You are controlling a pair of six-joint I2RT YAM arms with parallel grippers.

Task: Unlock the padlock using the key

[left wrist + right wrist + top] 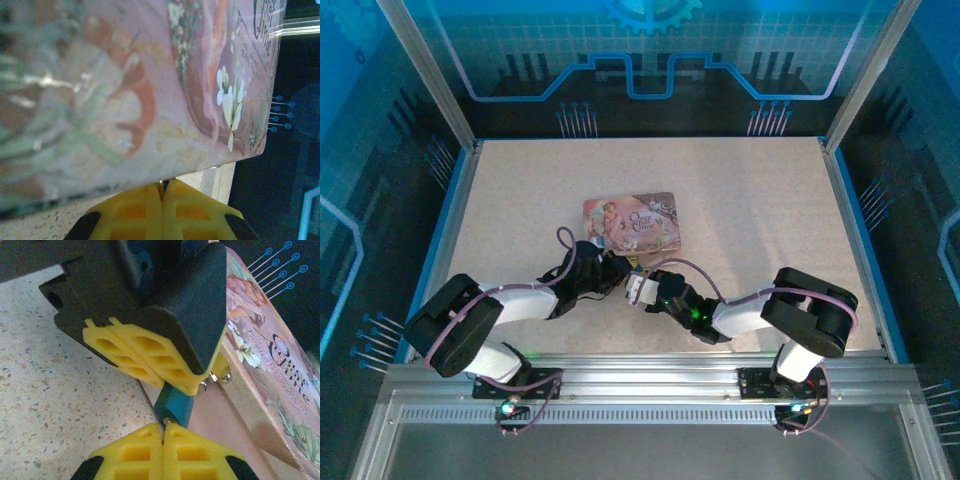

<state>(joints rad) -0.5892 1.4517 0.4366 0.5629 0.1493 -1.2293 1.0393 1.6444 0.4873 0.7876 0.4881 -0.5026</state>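
Left gripper: yellow fingers are pressing tight together, tips sitting just under the tin's lower edge.
Padlock: blue body is sitting against the near side of the pink tin, between the two grippers' tips, above the speckled table.
Right gripper: fingers are pressing together, tips touching the padlock's lower end.
Key: cannot tell whether it is being pinched there.

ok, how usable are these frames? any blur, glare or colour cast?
Top external: blue walls but no heavy cast, the tin legible, fine detail lost. Left wrist: tin too close, left half smeared out of focus with small glare streaks, print sharper toward the right. Right wrist: sharpest, the padlock body and table speckle crisp, evenly lit.
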